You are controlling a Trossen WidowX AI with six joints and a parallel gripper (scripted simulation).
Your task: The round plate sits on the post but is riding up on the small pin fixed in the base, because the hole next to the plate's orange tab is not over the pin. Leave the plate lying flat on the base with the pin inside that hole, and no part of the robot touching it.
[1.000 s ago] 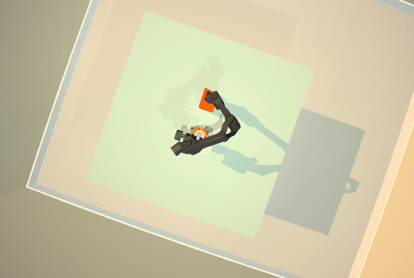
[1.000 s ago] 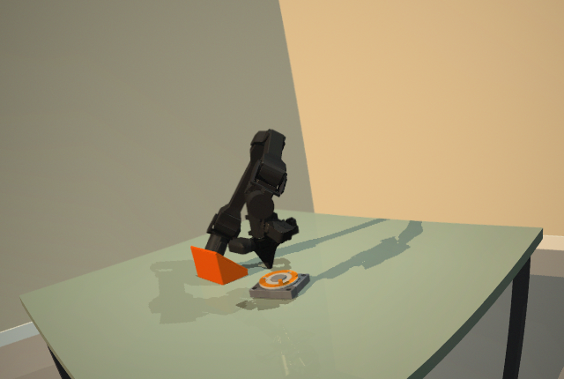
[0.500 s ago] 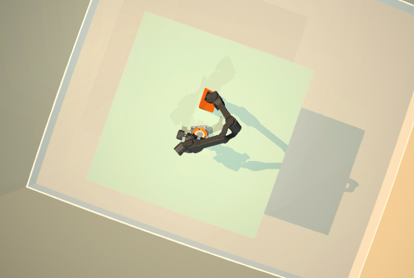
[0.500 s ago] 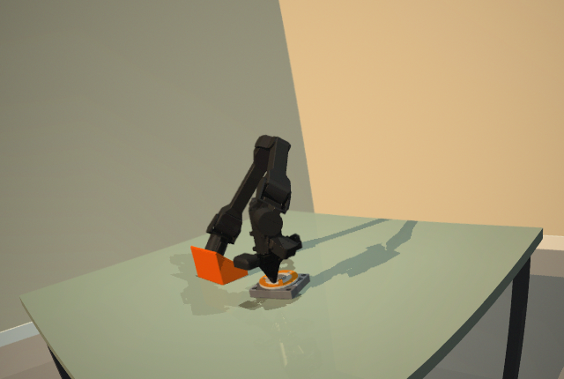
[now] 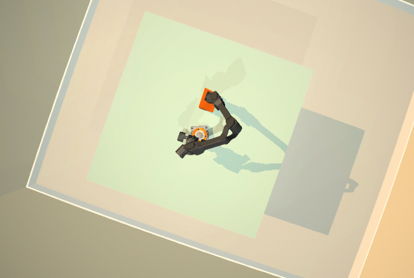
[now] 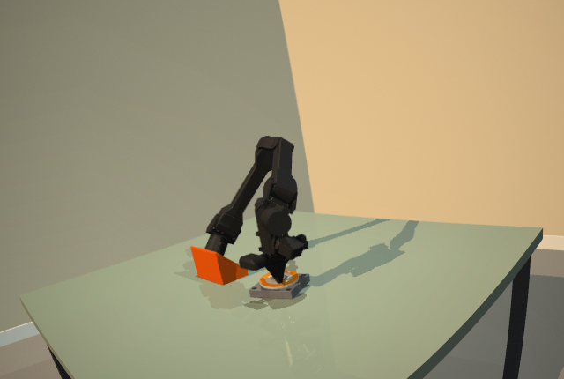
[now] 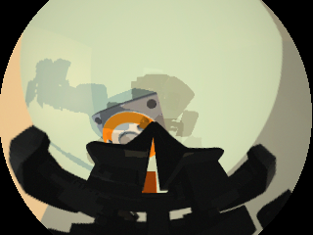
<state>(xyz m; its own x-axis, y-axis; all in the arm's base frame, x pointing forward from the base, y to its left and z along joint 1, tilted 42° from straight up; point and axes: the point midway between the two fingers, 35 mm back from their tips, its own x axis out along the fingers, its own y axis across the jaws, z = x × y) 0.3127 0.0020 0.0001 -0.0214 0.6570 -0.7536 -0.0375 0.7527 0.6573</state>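
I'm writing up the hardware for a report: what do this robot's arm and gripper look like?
The arm is matte black all over, built of blocky, angular links with rounded joint housings. It rises from an orange wedge-shaped mount. The gripper is black too, its two fingers tapering together to a pointed tip. No cables, labels or markings show.
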